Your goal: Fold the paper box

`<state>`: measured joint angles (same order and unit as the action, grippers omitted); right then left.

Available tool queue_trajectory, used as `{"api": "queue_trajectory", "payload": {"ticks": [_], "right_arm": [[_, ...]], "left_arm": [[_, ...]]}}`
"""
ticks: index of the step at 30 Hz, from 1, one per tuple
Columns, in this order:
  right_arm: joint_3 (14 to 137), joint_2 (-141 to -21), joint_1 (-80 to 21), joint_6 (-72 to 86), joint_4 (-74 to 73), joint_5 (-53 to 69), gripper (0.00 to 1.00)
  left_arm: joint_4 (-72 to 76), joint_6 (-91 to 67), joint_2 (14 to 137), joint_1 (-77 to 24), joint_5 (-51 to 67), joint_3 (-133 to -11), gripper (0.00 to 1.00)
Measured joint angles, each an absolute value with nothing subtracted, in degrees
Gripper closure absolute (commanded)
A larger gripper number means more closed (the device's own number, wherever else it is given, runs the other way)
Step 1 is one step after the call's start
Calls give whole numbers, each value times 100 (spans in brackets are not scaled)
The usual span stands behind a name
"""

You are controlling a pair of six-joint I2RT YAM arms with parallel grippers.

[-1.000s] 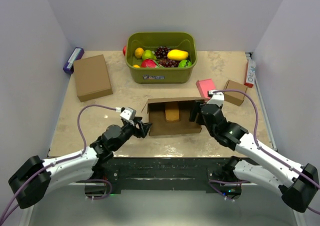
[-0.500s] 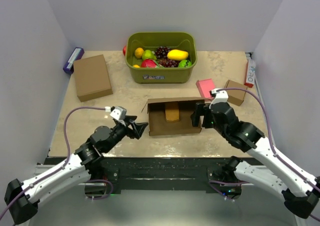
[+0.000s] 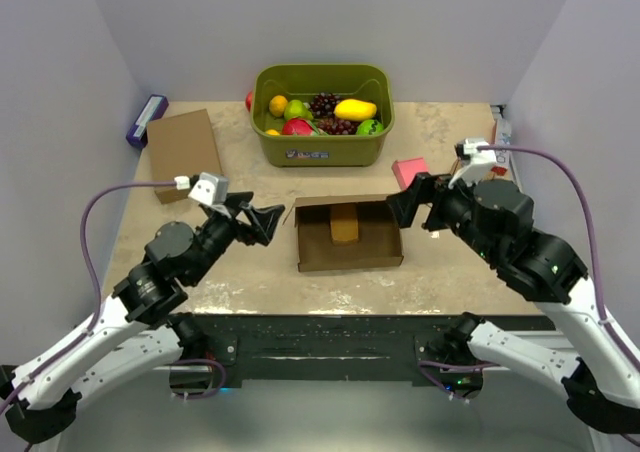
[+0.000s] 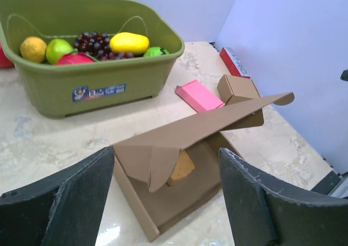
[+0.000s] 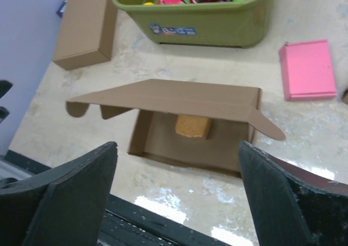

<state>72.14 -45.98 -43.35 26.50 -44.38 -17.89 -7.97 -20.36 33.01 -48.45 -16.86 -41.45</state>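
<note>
The paper box (image 3: 350, 260) lies open-topped at the table's middle, its lid (image 4: 206, 127) half raised and slanting over the tray. A tan block (image 3: 344, 226) lies inside. My left gripper (image 3: 262, 220) hovers open just left of the box, not touching it. In the left wrist view the box (image 4: 179, 202) sits between my open gripper's (image 4: 166, 197) fingers, farther off. My right gripper (image 3: 410, 204) hovers open at the box's right rear corner, apart from it. The right wrist view shows the box (image 5: 185, 148) under its lid (image 5: 168, 99), beyond my open gripper (image 5: 176, 197).
A green basket (image 3: 322, 150) of fruit stands behind the box. A flat brown cardboard box (image 3: 183, 152) and a purple item (image 3: 146, 120) lie at the back left. A pink block (image 3: 408, 172) and a small cardboard cube (image 4: 239, 88) lie right of the box.
Both grippers have drawn back and up from the sides of the box, the left one leftward, the right one rightward. The box stays in place with its lid half raised.
</note>
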Motion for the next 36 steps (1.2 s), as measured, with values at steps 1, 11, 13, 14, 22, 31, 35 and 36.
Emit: {"api": "queue_trajectory", "payload": {"ticks": [1, 11, 13, 14, 22, 31, 35, 36], "right_arm": [[7301, -4718, -4335, 2659, -4370, -1680, 1], [8370, -6571, -4287, 2578, -3553, -1203, 1], [8499, -6954, -4136, 2547, -3444, -1017, 1], [8512, -7133, -3999, 2554, -3374, -856, 1], [7596, -7577, -3105, 2864, -2856, -40, 1], [6512, -7356, -3138, 3144, -2563, 204, 1], [6110, -7253, -3138, 3258, -2475, 305, 1], [6018, -7231, -3138, 3277, -2436, 322, 1]], "left_arm": [[-788, -1979, 3430, -4845, -1675, -4263, 13], [-161, -1791, 5341, -3752, -301, -5542, 16], [104, -1911, 5787, -3597, 1, -5677, 19], [224, -1977, 6051, -3583, 165, -5752, 20], [589, -2231, 7116, -3590, 878, -5594, 24], [1103, -2582, 7032, -3750, 1041, -4429, 25], [1304, -2707, 7017, -3800, 1098, -4117, 25], [1343, -2744, 7013, -3806, 1103, -4062, 25]]}}
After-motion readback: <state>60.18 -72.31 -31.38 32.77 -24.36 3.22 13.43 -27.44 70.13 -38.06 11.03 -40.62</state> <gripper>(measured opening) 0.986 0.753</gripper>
